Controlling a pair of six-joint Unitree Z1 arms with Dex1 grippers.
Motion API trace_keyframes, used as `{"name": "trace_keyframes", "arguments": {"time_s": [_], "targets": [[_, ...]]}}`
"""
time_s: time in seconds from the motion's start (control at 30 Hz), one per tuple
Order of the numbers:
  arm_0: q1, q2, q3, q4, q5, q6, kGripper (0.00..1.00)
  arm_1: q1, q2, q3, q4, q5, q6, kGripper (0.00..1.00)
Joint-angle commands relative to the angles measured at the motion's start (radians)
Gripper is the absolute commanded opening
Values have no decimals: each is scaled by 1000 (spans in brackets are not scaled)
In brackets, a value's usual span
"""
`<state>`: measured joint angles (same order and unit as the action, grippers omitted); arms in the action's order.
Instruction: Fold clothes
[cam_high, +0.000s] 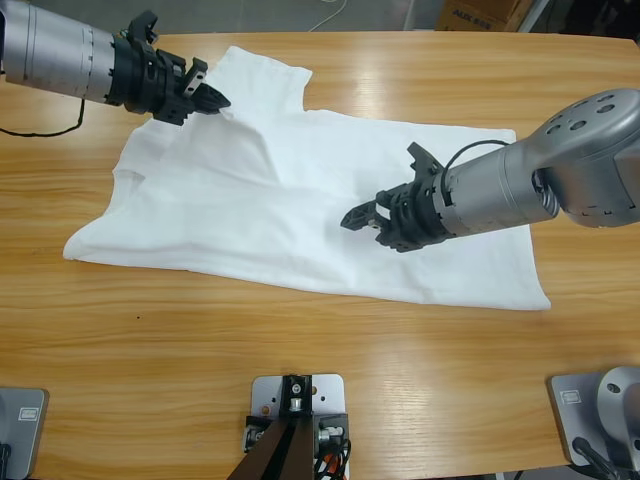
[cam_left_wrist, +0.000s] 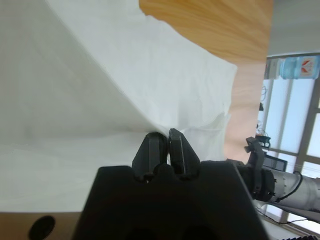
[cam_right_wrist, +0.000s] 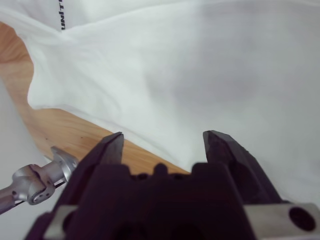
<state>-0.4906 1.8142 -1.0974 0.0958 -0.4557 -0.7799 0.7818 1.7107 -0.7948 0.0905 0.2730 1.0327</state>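
Right wrist view, nearest: right claw (cam_right_wrist: 162, 145) stands wide apart with nothing between its jaws, poised just above the plain white short-sleeved cotton T-shirt (cam_right_wrist: 200, 75); beyond the cloth's edge a strip of the long wooden table (cam_right_wrist: 65, 132) shows.
Left wrist view, nearest: left claw (cam_left_wrist: 164, 145) is closed tight on a pinch of the T-shirt, and the fabric rises in a taut ridge away from the jaw tips.
High view, near edge of table: bare wood runs along the near edge; the shirt's long lower edge lies flat behind it.
High view, middle of table: the T-shirt (cam_high: 300, 200) is spread across the centre, mostly flat, with creases; the right claw (cam_high: 362, 215) hovers over its middle, reaching in from the table's right edge.
High view, far left corner: the left claw (cam_high: 215, 98) grips the cloth near a sleeve and lifts it slightly into a fold line that runs toward the middle.
Progress, as I judge it: early. One finished fold is visible; the shirt lies folded in half lengthwise. One corner is taken up, the other claw has no hold yet. The other folds seem left to do.
Only the right wrist view shows: small black lettering (cam_right_wrist: 61, 15) on a shirt layer tucked under an overlapping edge.
Only the left wrist view shows: how firmly the jaws meet on the cloth, and the other arm (cam_left_wrist: 280, 182) beyond the shirt.
Only the high view shows: the shirt's whole outline and both arms' placing on the table (cam_high: 400, 350).
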Motion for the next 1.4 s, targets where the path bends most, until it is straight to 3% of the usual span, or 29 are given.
{"name": "trace_keyframes", "arguments": {"time_s": [0.03,0.33,0.63,1.17,1.4], "targets": [[1,35,-64,59,-1,26,0,11,30,29,-12,11,13,651],[6,74,-63,67,-15,21,0,11,28,35,-14,12,13,651],[-39,47,7,176,5,-14,0,11,32,35,-18,12,12,651],[-135,-65,175,262,65,-278,0,20,40,64,-42,12,12,651],[-179,-76,176,260,76,-341,0,27,40,78,-54,11,15,652]]}}
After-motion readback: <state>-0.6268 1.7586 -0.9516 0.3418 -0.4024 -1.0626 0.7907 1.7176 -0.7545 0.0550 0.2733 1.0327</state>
